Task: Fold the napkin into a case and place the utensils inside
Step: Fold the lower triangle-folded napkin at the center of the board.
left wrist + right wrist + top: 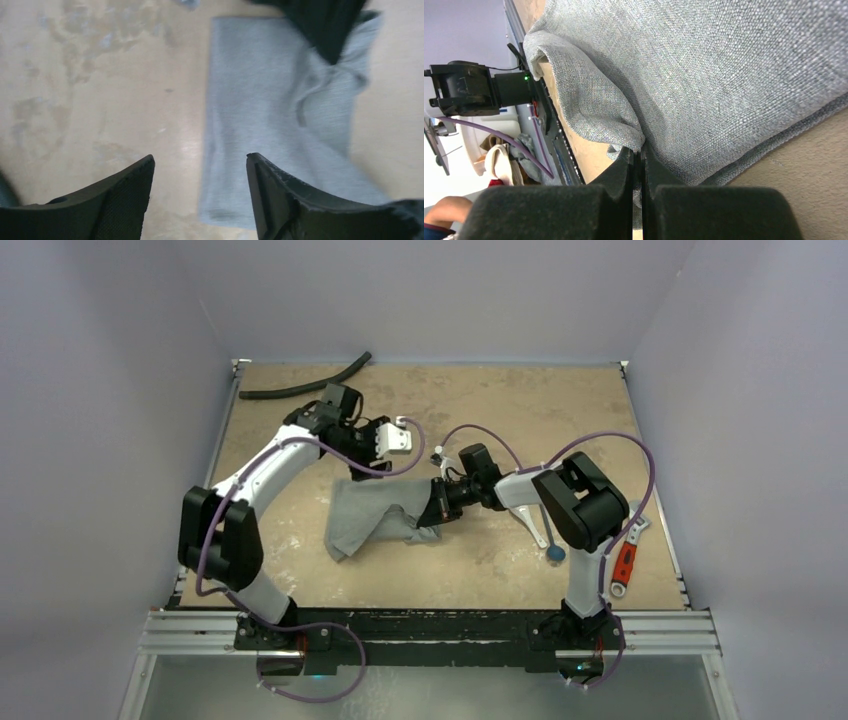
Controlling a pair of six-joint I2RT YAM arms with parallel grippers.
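Note:
The grey napkin (372,517) lies rumpled and partly folded in the middle of the table. My right gripper (437,512) is shut on a fold at its right edge, seen close in the right wrist view (638,154), where the cloth (724,75) fills about half the frame. My left gripper (392,448) is open and empty, hovering above the napkin's far edge; its view shows the cloth (270,110) between and beyond the open fingers (127,195). The small white spoon (440,454) lies beside the right wrist. The stick with a blue end (555,553) lies under the right arm.
A red-handled wrench (625,565) lies at the right edge of the table. A long black hose (305,386) lies along the far left edge. Grey walls enclose the table on three sides. The right arm's dark wrist (325,25) shows in the left wrist view.

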